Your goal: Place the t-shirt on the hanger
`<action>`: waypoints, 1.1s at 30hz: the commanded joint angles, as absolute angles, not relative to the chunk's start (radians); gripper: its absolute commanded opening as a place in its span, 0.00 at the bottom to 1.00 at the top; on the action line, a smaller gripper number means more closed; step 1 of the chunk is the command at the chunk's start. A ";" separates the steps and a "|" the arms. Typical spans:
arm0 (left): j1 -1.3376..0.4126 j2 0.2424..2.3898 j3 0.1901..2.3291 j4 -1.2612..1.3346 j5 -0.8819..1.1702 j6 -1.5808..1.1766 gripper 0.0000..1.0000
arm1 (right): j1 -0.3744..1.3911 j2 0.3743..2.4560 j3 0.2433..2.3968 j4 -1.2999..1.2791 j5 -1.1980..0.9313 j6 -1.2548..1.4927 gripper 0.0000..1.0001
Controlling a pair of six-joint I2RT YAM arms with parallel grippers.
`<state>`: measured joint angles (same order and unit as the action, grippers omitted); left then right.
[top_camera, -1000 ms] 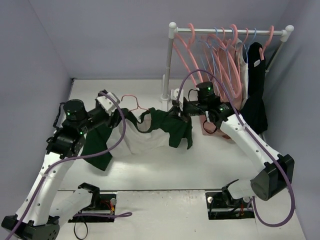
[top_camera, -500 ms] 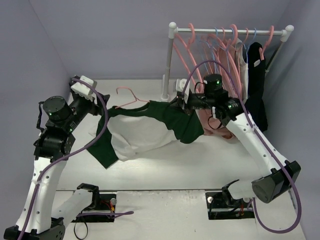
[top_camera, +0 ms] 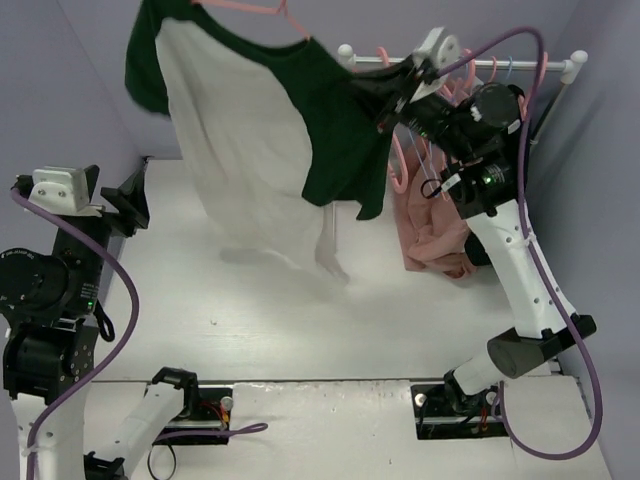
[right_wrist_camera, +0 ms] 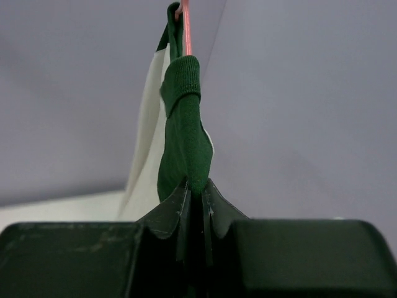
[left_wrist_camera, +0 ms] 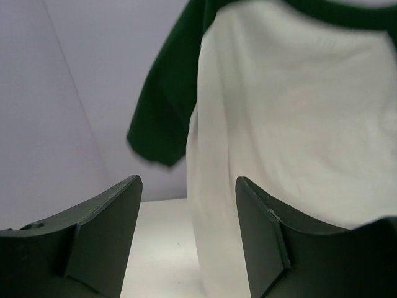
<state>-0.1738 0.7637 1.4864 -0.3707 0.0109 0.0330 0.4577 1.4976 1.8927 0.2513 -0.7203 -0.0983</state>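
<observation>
Large cream-white cloth t-shirt (top_camera: 250,150): body plain cream-white, sleeves and neck trim dark green. Thin pink triangular hanger (top_camera: 250,8): uniform pink. Flat white desk (top_camera: 250,320): matte white, with a soft grey shadow under the cloth. Crumpled salmon-pink garment (top_camera: 435,235): one flat tone. Tubular clothes rail (top_camera: 555,65): white. Thick purple cables (top_camera: 125,300) run along white arm links with black joints. Left pincer (left_wrist_camera: 187,180): fingers very dark green.

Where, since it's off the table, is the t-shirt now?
In the top view the t-shirt hangs midair at upper left, pinched by the right gripper, left of the clothes rail.
</observation>
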 commanded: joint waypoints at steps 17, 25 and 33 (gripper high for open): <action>-0.175 0.811 1.432 -0.389 0.048 0.011 0.57 | 0.362 1.226 1.454 0.394 -0.603 0.037 0.00; -0.175 0.833 1.416 -0.377 0.134 -0.058 0.56 | 0.350 1.067 1.241 0.320 -0.663 0.025 0.00; -0.176 0.837 1.398 -0.368 0.142 -0.073 0.55 | 0.334 0.897 1.184 0.100 -0.542 -0.041 0.00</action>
